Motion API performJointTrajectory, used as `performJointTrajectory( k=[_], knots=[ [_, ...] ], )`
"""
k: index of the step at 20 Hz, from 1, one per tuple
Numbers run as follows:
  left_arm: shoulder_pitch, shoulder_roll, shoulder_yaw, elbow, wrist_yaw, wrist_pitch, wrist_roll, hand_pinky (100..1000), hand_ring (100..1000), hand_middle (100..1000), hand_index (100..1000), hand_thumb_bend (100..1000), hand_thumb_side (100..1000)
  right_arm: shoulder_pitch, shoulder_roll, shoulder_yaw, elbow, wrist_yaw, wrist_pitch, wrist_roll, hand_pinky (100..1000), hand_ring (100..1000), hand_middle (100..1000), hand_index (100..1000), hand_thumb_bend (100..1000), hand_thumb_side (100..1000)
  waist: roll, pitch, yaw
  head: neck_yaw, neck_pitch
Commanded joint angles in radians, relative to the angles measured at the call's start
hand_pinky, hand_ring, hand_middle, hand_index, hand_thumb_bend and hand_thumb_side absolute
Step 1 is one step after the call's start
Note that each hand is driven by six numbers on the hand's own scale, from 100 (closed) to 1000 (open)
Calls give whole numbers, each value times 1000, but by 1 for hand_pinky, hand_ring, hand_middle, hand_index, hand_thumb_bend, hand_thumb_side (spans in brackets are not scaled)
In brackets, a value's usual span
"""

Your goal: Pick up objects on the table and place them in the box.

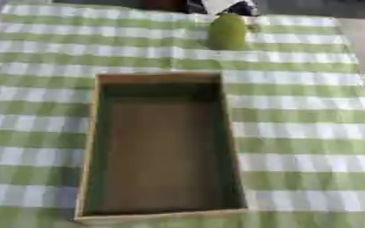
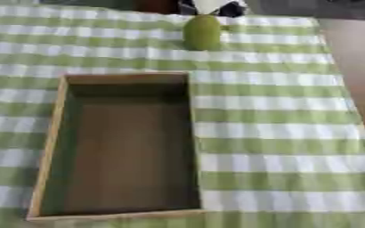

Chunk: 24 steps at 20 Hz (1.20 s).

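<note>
box (image 1: 160, 144) sitting empty mid-surface (image 1: 310, 133) | green fruit, possibly a mango (image 1: 227, 31), lying near far edge, apart from box | neither robot hand showing, state unknowable | risk: rounded fruit rolling off far edge if nudged while reaching

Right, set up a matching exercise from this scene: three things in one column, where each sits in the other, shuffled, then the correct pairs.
Things:
1. open rectangular wooden box
2. green oval fruit
3. green and white checked tablecloth

Places:
A. at the far edge of the table, beyond the box's far right corner
B. spread over the whole table, under everything else
C. in the middle of the table, nearest the camera, with nothing inside

Pairs: 1-C, 2-A, 3-B

Neither of the robot's hands shows in either view.
</note>
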Motion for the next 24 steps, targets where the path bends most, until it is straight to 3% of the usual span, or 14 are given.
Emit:
performJointTrajectory(
  k=[1, 8, 12, 17, 24],
  knots=[
    [-4, 26, 3, -20, 5, 1, -3, 515, 647, 536, 801, 100, 703, -9, -17, -6, -9, 3, -2, 1, 836, 675, 591, 753, 100, 446, 3, -25, -2, -3, 4],
    [-1, 28, 3, -20, 4, 3, -3, 514, 648, 536, 801, 100, 704, -14, -38, -4, 1, 9, 1, 2, 836, 687, 601, 759, 100, 420, 4, -24, -3, 5, 22],
    [4, 32, 2, -20, 3, 4, -4, 514, 649, 536, 801, 100, 704, -66, -100, 0, 32, 47, 21, -5, 839, 713, 624, 767, 100, 324, 2, -26, -6, 8, 28],
    [9, 36, -2, -20, 3, 10, -10, 514, 650, 537, 802, 100, 705, -194, -191, 45, 145, 87, 38, 19, 847, 748, 669, 789, 100, 276, 5, -32, -10, 13, 37],
    [14, 37, -6, -20, 6, 12, -15, 513, 652, 538, 802, 100, 705, -441, -237, 128, 394, 142, 27, 101, 862, 791, 745, 816, 100, 364, 8, -41, -12, 20, 44]
  ],
)
